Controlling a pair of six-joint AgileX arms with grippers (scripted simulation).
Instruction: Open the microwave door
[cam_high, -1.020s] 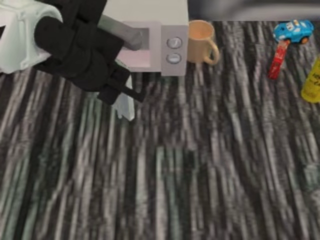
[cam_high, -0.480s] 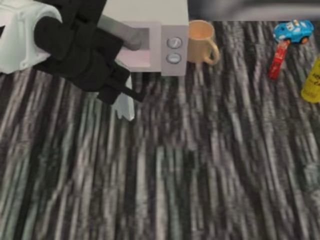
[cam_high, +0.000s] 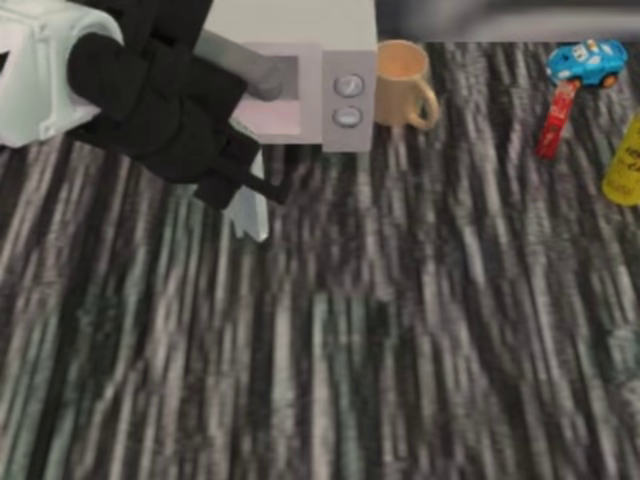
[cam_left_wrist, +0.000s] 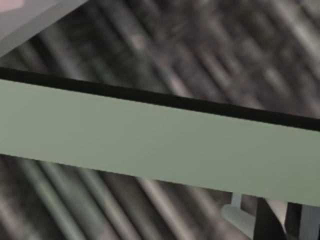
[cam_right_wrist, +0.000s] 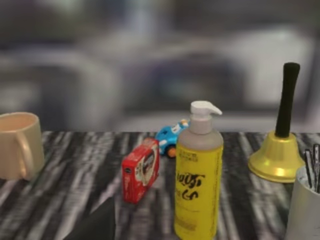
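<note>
The microwave (cam_high: 300, 75) sits at the table's (cam_high: 400, 350) eleven o'clock, its door (cam_high: 250, 205) swung wide. My left gripper (cam_high: 262, 188) holds the door edge; jaws closed on it, I think. Next: let go carefully.

A dark streaked wood-grain table (cam_high: 420, 330) fronts a blurred grey backdrop.
</note>
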